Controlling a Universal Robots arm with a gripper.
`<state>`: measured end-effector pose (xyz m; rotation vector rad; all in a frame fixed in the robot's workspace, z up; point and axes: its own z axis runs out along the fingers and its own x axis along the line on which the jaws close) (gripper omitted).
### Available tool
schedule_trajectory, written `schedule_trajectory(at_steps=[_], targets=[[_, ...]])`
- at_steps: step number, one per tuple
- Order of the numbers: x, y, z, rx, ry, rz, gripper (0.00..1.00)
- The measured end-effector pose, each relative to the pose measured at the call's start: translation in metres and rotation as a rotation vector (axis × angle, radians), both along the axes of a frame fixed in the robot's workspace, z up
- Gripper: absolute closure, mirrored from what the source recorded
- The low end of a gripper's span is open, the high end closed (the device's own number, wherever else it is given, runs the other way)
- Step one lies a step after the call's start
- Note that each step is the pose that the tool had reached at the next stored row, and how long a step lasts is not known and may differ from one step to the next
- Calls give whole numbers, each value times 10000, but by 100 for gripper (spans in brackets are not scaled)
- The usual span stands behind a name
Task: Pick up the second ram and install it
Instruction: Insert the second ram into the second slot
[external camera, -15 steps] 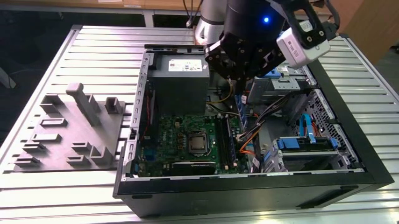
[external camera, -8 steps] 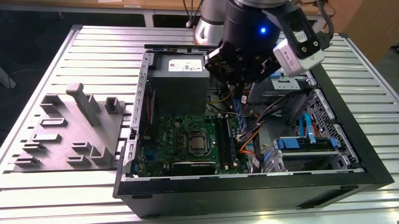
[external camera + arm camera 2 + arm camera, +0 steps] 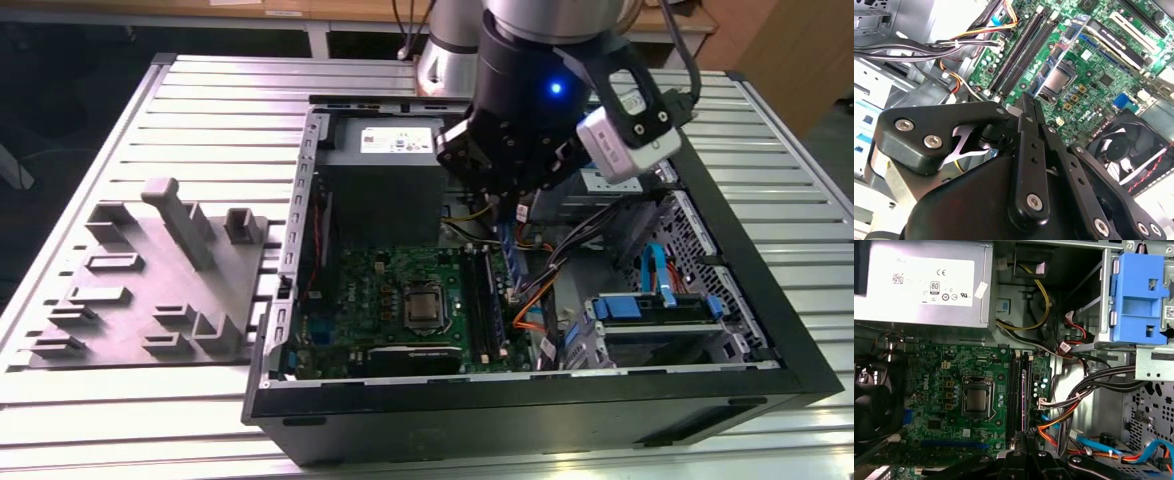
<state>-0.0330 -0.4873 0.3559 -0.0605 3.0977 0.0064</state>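
Now we see the gripper (image 3: pixel 510 212) clamped on the second ram (image 3: pixel 513 252), with the memory slots (image 3: pixel 1014 395) just below it.

open PC case (image 3: pixel 534 410) | green motherboard (image 3: pixel 934 370) inside | grey fixture (image 3: pixel 147 290) beside case, exterior view's left

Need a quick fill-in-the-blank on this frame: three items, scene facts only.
1. The gripper hangs above the green ____ inside the open computer case.
2. The grey fixture stands on the table, at the exterior view's ____ of the case.
3. In the first wrist view, the plastic clip on the drive bay is ____.
Missing words: motherboard; left; blue.
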Motion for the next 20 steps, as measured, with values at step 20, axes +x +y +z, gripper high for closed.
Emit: schedule_trajectory(at_steps=[20], targets=[[0,0,-365,0,1,94,89]])
